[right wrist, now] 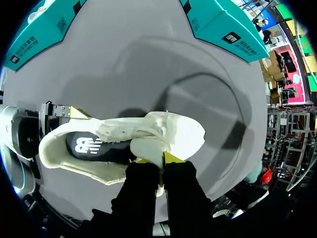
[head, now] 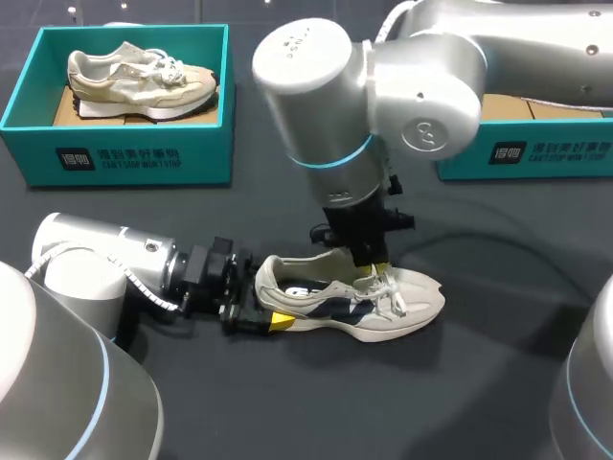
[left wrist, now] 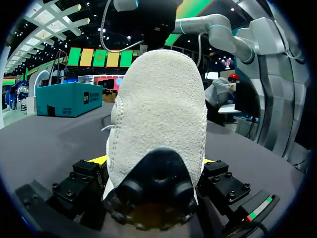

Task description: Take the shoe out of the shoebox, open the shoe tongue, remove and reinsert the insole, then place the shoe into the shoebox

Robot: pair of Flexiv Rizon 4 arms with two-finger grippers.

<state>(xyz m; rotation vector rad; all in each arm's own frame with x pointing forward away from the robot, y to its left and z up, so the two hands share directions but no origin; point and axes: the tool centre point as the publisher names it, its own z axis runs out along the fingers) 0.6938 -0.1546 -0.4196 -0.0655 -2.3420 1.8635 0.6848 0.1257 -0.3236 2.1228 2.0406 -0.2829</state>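
Since the sneaker (head: 354,302) lies on its sole on the dark worktop (head: 431,402), outside either box, you can count the first step as done. You are now at the tongue step. The dark insole (right wrist: 94,148) lies inside the shoe, so by my reading pulling it out, refitting it and boxing the shoe are all left to do.

Your left claw (head: 271,321) lies low along the worktop at the heel end. It grips the sneaker's heel, with a yellow tip showing at each side of it in the left wrist view. Your right claw (right wrist: 159,159) comes down from above onto the middle of the shoe. Its fingers are closed on the pale tongue (right wrist: 148,148), just ahead of the opening and behind the laces. The toe points away from the left claw, toward your right side.

One teal shoebox (head: 124,153) stands at the far left of the worktop with another sneaker (head: 139,81) in it. A second teal shoebox (head: 536,153) stands at the far right, well apart from the claws, and your right arm hides most of its inside. You cannot tell from here whether it holds anything.
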